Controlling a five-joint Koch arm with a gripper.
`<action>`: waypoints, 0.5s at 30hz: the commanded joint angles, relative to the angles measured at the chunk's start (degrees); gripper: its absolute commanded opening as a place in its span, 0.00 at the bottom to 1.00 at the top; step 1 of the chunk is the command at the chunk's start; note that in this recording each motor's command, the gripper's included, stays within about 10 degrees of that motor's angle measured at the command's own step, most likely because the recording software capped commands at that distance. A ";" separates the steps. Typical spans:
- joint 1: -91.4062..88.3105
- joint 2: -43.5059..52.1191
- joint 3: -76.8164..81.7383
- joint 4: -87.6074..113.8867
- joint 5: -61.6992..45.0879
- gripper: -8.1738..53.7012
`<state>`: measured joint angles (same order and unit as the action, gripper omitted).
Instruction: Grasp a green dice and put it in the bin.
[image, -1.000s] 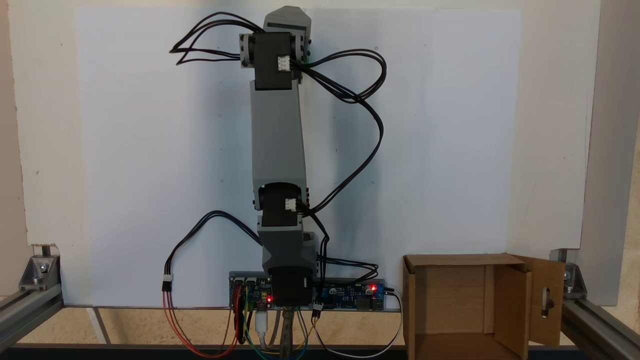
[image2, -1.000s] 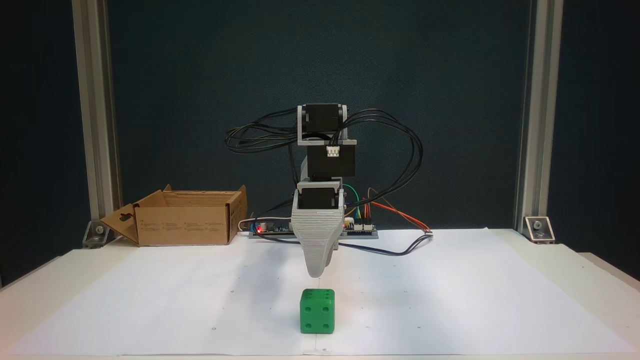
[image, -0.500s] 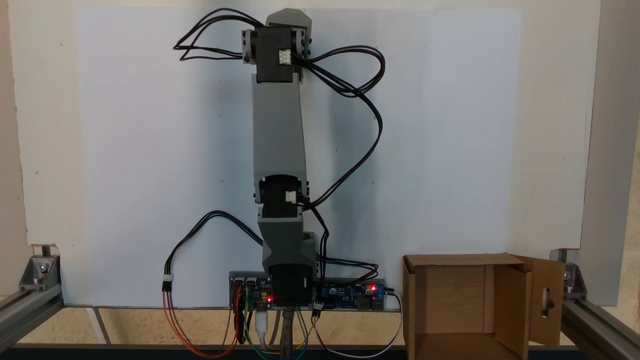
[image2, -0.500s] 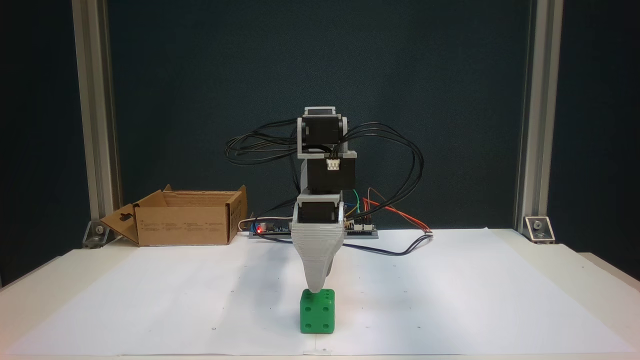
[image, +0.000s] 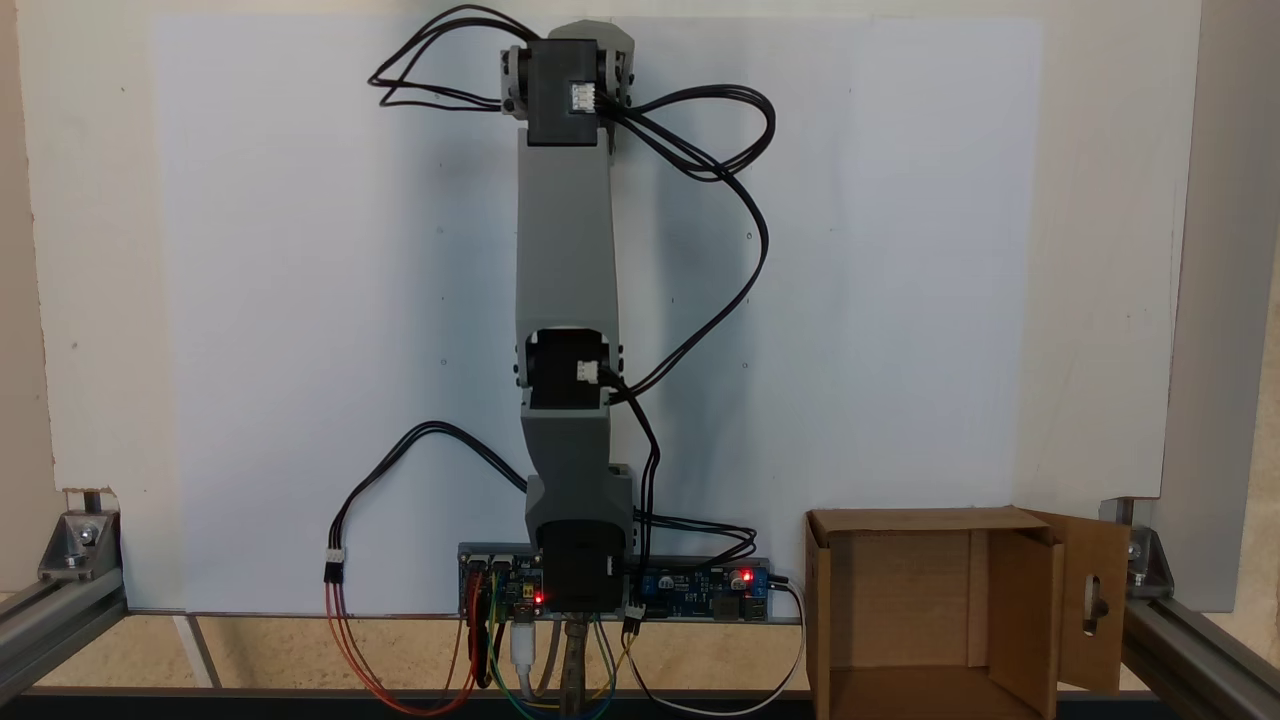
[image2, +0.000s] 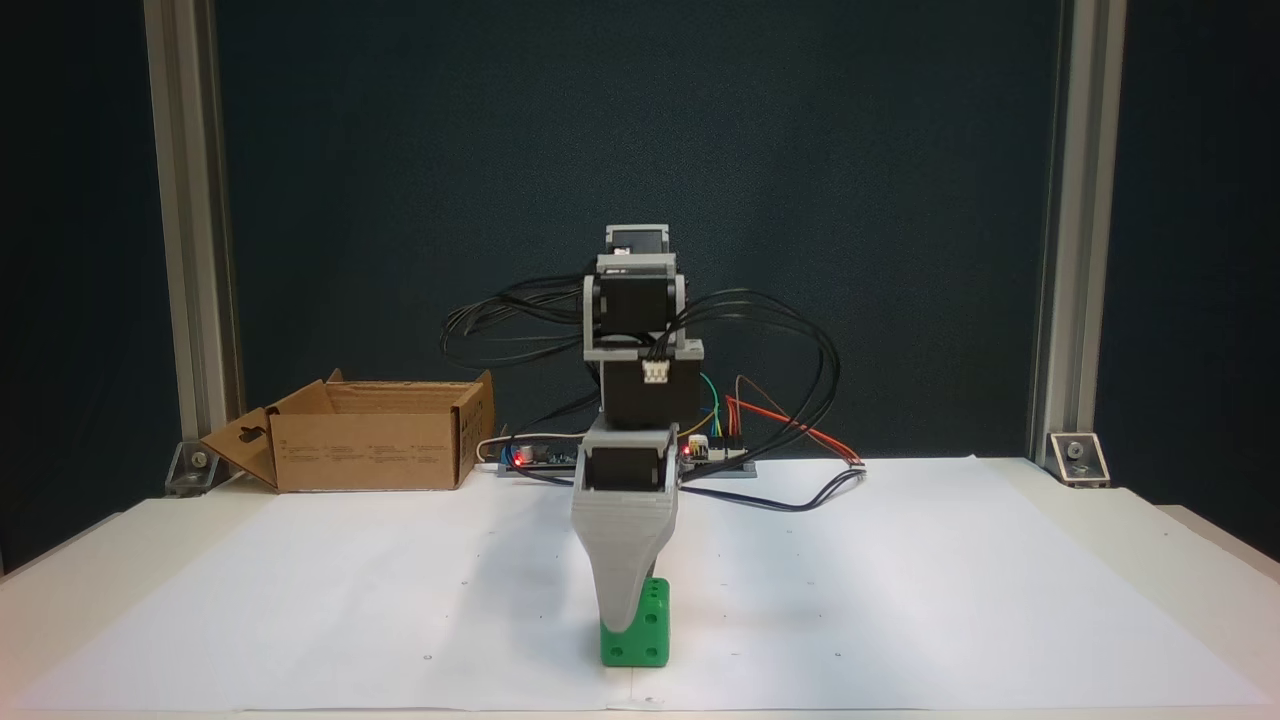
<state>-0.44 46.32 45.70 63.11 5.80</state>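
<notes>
The green dice (image2: 650, 640) sits on the white paper near the table's front edge. My gripper (image2: 620, 622) has come straight down onto it. One grey jaw hangs in front of the dice's left half with its tip low on the front face; the other jaw is hidden behind it, so the opening is unreadable. Seen from above in a fixed view, the arm (image: 565, 250) stretches far out over the paper and covers the dice. The bin (image2: 365, 450) is an open brown cardboard box at the back left, also visible as the bin (image: 1020, 610) at the lower right.
The controller board (image: 700, 590) with coloured wires lies at the arm's base. Black cables (image2: 790, 350) loop out beside the arm. Aluminium frame posts (image2: 190, 250) stand at the table's back corners. White paper (image2: 900, 580) covers the tabletop.
The arm has reached further out and lowered. The gripper went from hanging above the dice to sitting down around it, its front jaw now overlapping the dice's face. The dice has not moved.
</notes>
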 joint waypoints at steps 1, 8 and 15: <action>0.70 0.09 -3.16 -0.09 2.29 0.83; 0.97 -1.14 -3.16 -0.18 2.29 0.82; 0.79 -2.64 -2.99 -1.05 2.29 0.80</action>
<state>0.00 42.80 45.70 62.84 5.80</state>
